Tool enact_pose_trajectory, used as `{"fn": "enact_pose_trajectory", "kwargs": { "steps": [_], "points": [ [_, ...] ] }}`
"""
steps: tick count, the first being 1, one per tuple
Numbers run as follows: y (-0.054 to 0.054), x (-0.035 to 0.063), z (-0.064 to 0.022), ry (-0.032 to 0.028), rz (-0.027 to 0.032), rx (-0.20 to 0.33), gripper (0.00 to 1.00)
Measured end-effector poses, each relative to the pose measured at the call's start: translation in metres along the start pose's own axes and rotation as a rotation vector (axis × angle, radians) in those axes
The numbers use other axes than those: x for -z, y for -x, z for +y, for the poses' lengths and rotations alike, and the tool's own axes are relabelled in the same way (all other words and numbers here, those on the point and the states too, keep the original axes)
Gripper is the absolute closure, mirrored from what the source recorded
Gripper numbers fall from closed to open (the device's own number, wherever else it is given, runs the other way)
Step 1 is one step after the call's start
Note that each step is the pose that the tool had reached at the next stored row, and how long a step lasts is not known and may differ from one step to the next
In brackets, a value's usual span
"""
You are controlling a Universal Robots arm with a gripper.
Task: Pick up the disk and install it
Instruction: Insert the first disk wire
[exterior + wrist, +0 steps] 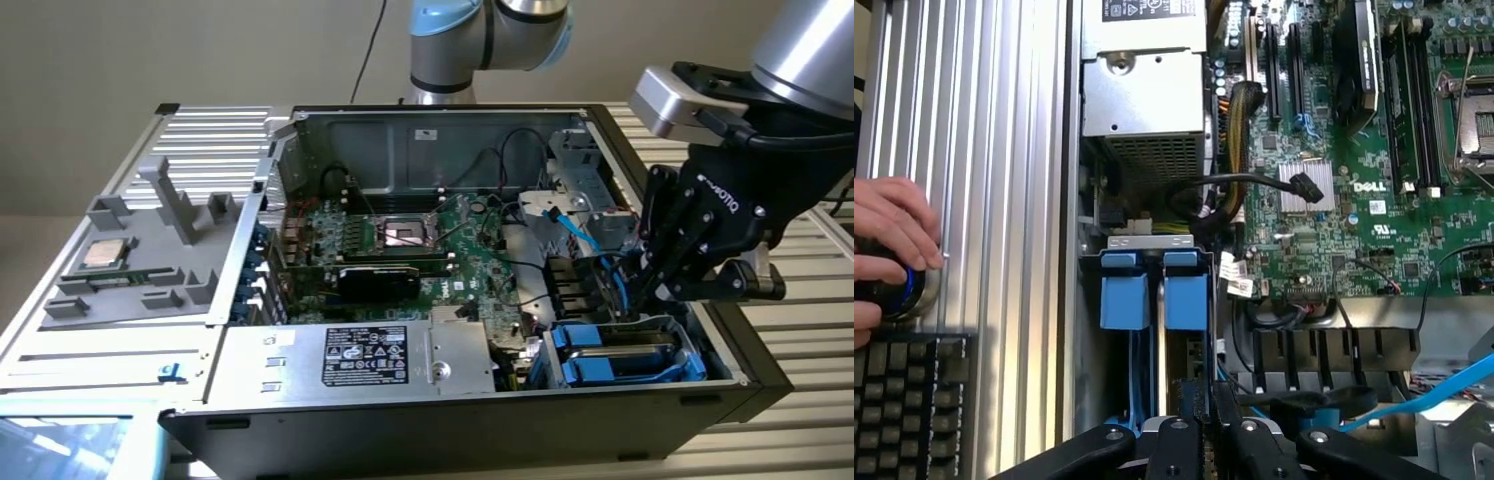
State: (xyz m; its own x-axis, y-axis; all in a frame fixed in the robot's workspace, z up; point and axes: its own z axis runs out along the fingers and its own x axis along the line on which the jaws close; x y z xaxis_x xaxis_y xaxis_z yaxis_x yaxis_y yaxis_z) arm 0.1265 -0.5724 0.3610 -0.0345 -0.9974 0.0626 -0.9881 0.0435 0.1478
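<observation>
**Disk on edge in the drive cage, claw not holding it**

Closest in, the gripper (1206,402) has its fingers pinched nearly together but off the disk (1184,300), so I wouldn't call that a grip. The disk stands on edge in the drive cage (1154,243) at the corner of the case, just beside a second blue carrier (1124,290). My guess on handling: stiff metal slab, a bit hefty for its size, smooth faces that could slip, and it won't like knocks. Squeezing across the flat faces mid-edge looks right, or grab the blue frame. Don't twist it in the slot. Further back are the power supply (1144,110) and the motherboard (1354,200).
</observation>
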Motion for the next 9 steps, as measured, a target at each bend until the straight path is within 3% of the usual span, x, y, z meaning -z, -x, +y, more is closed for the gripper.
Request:
{"fn": "enact_pose_trajectory", "kwargs": {
  "steps": [9],
  "points": [
    [0.0000,-0.0001,-0.0001,0.0005,-0.0003,-0.006,0.83]
  ]
}}
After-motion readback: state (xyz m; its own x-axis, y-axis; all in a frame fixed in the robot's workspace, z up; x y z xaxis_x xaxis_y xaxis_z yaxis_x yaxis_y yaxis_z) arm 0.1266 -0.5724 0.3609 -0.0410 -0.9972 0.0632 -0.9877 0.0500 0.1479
